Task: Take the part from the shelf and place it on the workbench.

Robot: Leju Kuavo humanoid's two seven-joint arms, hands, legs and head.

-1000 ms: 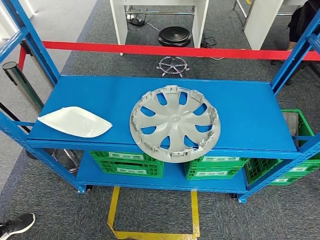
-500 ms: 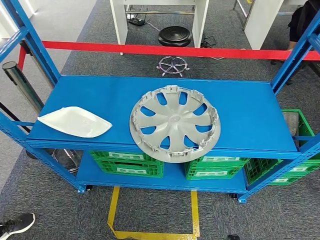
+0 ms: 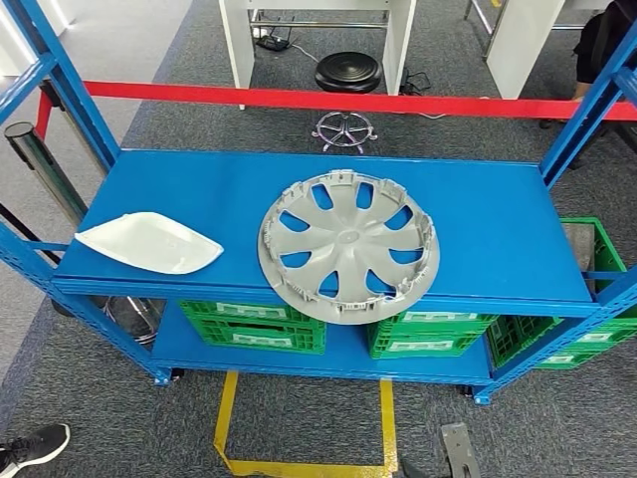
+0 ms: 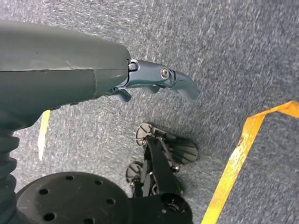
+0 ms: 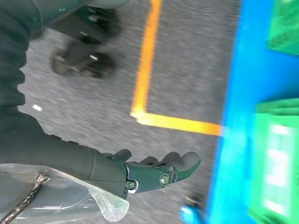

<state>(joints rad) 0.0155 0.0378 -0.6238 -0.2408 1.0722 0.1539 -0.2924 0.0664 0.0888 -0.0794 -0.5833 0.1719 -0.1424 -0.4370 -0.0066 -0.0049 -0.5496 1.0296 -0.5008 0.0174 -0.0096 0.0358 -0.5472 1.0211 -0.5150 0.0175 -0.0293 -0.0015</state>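
A grey wheel cover (image 3: 347, 247) lies flat on the blue shelf (image 3: 488, 229), near its front edge at the middle. A white curved panel (image 3: 148, 243) lies at the shelf's left end. My right hand (image 5: 155, 172) hangs over the carpet with its fingers stretched out and nothing in it, close to the shelf's lower blue board (image 5: 243, 116). A grey piece of my right arm (image 3: 458, 453) shows at the bottom of the head view, well below the wheel cover. Low over the floor, my left hand (image 4: 155, 81) is likewise stretched out and holds nothing.
Green crates (image 3: 255, 324) stand on the lower shelf level. Yellow floor tape (image 3: 301, 466) marks the carpet in front. A red barrier strip (image 3: 338, 100) runs behind the shelf, with a black stool (image 3: 347, 72) beyond. A person's shoe (image 3: 34, 446) is at bottom left.
A grey piece of my right arm has risen into the bottom edge of the head view. The wheel cover and the white panel have not moved.
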